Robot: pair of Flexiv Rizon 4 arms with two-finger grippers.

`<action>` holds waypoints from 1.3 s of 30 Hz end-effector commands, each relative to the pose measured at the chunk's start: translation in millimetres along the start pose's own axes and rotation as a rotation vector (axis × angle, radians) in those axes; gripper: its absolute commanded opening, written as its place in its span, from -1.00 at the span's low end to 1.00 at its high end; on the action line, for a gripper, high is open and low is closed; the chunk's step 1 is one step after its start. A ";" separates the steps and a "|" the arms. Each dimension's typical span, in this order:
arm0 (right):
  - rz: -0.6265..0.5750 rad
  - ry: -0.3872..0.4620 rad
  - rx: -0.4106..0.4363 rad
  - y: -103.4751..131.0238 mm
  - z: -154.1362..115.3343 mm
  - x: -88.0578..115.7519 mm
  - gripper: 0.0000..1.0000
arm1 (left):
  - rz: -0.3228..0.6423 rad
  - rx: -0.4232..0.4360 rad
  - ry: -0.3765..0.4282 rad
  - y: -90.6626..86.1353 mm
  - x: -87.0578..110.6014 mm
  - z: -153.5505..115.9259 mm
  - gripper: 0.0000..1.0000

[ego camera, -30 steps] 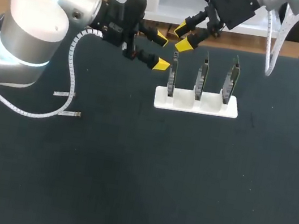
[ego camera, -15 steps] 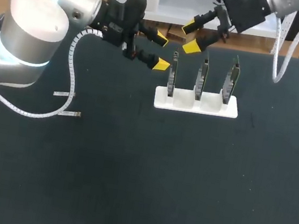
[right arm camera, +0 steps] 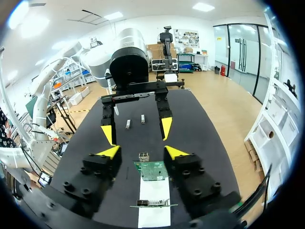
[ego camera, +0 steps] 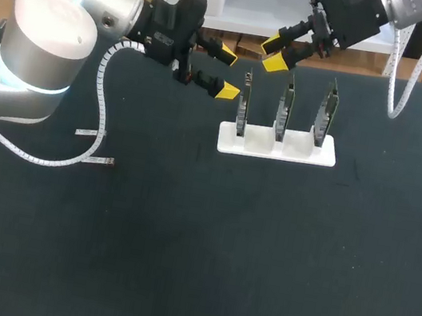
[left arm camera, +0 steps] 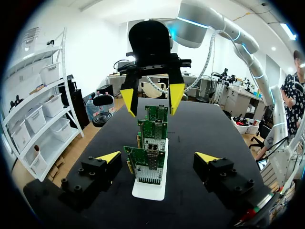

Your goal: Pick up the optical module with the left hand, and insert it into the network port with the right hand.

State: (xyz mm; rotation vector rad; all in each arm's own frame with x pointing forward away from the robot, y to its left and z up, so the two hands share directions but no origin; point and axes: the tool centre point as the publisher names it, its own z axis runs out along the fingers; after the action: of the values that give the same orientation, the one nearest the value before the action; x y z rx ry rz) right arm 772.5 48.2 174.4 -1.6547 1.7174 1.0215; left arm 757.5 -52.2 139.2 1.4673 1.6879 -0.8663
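Two optical modules (ego camera: 89,133): small silvery bars, flat on the dark surface (ego camera: 177,266), side by side near the left arm's cable, well apart from both pincers.
Left pincer (ego camera: 227,72): fingers spread, empty, just beside the leftmost card.
Right pincer (ego camera: 274,53): spread, empty, behind the cards.
Network cards (ego camera: 284,109): three green, upright in a white holder (ego camera: 293,148).

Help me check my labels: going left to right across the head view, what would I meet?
Optical modules → left claw → left network card → middle network card → right network card.
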 end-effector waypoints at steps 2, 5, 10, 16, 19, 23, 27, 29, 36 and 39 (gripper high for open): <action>-0.003 0.002 0.002 -0.6 -0.1 -0.1 -1.00 | -0.001 0.003 0.005 1.5 -0.6 0.7 1.00; -0.005 0.000 0.000 -1.0 1.1 -0.7 -1.00 | -0.001 0.003 0.005 1.5 -0.6 0.7 1.00; -0.008 0.000 -0.014 -0.5 6.6 -2.1 -1.00 | -0.001 0.003 0.005 1.5 -0.6 0.7 1.00; -0.004 0.002 -0.022 0.9 11.3 -1.3 -1.00 | -0.001 0.003 0.005 1.5 -0.6 0.7 1.00; -0.001 0.002 -0.025 1.3 13.9 -0.9 -1.00 | -0.001 0.003 0.005 1.5 -0.6 0.7 1.00; 0.001 0.002 -0.029 1.8 17.8 -1.5 -1.00 | -0.001 0.003 0.005 1.5 -0.6 0.7 1.00; 0.003 0.004 -0.035 1.8 21.7 -1.6 -1.00 | -0.001 0.003 0.005 1.5 -0.6 0.7 1.00; 0.004 0.005 -0.037 1.5 23.3 -1.9 -1.00 | -0.001 0.003 0.005 1.5 -0.6 0.7 1.00; 0.008 0.016 -0.044 -0.8 27.6 -2.1 -1.00 | -0.001 0.003 0.005 1.5 -0.6 0.7 1.00; 0.009 0.024 -0.047 -1.7 29.1 -1.9 -1.00 | -0.001 0.003 0.005 1.5 -0.6 0.7 1.00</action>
State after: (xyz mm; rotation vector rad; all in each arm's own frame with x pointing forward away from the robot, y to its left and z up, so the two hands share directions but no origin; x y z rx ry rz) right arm 766.1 70.9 159.2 -1.6879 1.7280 1.0508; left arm 757.5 -52.2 139.2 1.4673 1.6879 -0.8663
